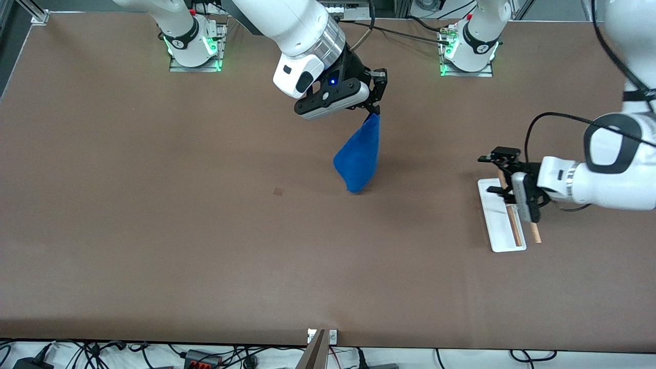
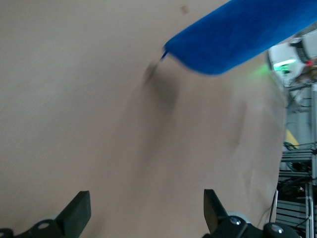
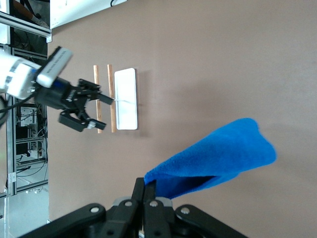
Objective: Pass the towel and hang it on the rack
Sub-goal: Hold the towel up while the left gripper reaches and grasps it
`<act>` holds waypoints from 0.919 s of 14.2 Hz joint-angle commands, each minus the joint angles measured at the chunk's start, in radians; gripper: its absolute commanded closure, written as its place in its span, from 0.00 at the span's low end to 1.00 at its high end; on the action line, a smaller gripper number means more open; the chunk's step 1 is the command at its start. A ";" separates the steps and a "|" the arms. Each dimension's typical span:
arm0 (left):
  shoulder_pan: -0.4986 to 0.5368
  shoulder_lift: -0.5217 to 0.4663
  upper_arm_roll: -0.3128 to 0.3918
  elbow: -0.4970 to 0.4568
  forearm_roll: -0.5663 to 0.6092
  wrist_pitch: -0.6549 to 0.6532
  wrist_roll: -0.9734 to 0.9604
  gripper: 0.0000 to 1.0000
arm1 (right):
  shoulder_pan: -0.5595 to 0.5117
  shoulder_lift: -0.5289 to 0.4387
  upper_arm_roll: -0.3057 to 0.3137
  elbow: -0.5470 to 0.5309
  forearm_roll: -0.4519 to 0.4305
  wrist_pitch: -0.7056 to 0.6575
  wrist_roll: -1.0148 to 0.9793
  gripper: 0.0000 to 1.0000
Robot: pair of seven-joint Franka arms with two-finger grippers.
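A blue towel hangs by one corner from my right gripper, which is shut on it over the middle of the table. The right wrist view shows the towel trailing from the closed right gripper. The rack, a white base with two wooden rods, stands toward the left arm's end of the table. My left gripper hovers over the rack, open and holding nothing. In the left wrist view the left gripper points toward the towel. The right wrist view also catches the rack and the left gripper.
The brown table carries a small dark mark near its middle. The arm bases stand along the edge farthest from the front camera. Cables and a metal bracket line the nearest edge.
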 commanded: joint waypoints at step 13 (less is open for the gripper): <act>-0.171 0.149 -0.047 -0.130 -0.456 0.260 0.614 0.00 | 0.020 0.007 -0.007 0.006 0.007 0.019 0.016 1.00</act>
